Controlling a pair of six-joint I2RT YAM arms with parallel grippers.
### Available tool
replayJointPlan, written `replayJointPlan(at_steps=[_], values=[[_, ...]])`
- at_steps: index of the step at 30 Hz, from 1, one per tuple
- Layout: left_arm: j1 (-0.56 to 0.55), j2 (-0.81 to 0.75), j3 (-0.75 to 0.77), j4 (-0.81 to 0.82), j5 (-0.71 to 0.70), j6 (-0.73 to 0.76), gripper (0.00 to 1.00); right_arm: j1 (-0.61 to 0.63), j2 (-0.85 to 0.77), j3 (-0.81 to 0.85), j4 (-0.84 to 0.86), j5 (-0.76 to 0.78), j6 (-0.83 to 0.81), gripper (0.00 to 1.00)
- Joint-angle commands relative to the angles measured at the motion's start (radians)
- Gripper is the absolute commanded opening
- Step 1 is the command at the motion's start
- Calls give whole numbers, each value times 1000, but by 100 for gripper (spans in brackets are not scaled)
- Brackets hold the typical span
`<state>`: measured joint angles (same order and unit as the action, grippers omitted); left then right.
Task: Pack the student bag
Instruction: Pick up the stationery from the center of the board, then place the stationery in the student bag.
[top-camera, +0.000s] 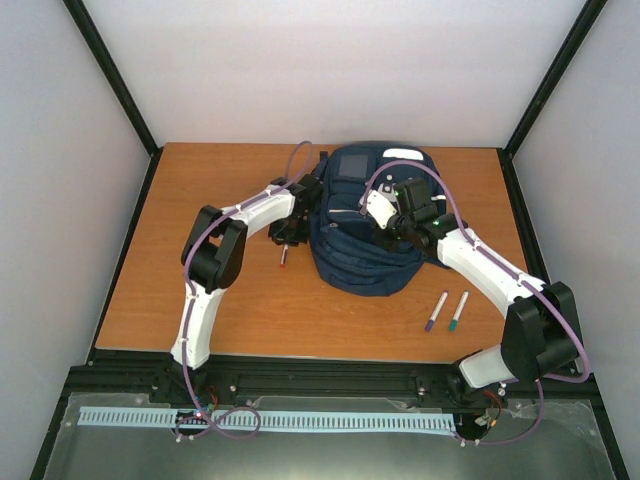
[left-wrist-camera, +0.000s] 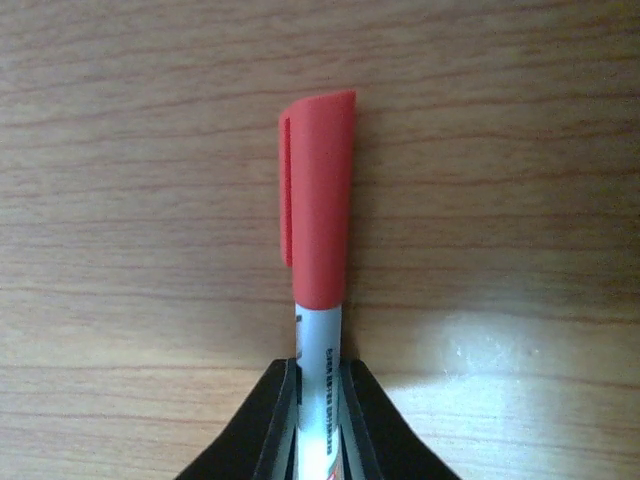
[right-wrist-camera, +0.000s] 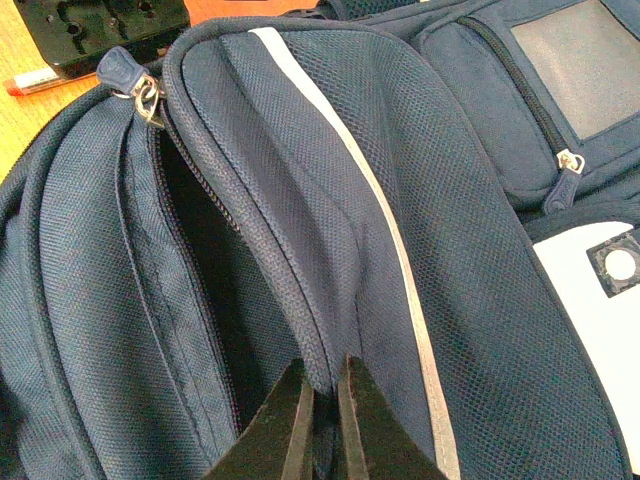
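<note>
Under the right tool (right-wrist-camera: 320, 378), the student bag (top-camera: 352, 262) lies, its rim pinched.

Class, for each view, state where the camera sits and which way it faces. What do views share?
Top external: above and behind the arms, facing down on the table, both arms showing.
Left wrist: facing down at the table; left hand grips the red-capped marker.
Right wrist: facing the student bag; right hand pinches its flap.
Shared: marker, all three.
</note>
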<state>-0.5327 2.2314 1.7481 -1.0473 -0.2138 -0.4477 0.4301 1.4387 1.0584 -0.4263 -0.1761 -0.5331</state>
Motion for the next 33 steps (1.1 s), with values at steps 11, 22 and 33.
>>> replayJointPlan(at_steps=[11, 22, 33], values=[[20, -87, -1, -58, 5, -25, 1, -21, -23, -11, 35, 8, 10, 3], [-16, -547, -352, 287, 505, -24, 1, -21, -27, 12, 20, 72, -5, 3], [-236, -625, -477, 637, 921, 30, 1, -19, 29, 173, -96, 100, 8, 3]])
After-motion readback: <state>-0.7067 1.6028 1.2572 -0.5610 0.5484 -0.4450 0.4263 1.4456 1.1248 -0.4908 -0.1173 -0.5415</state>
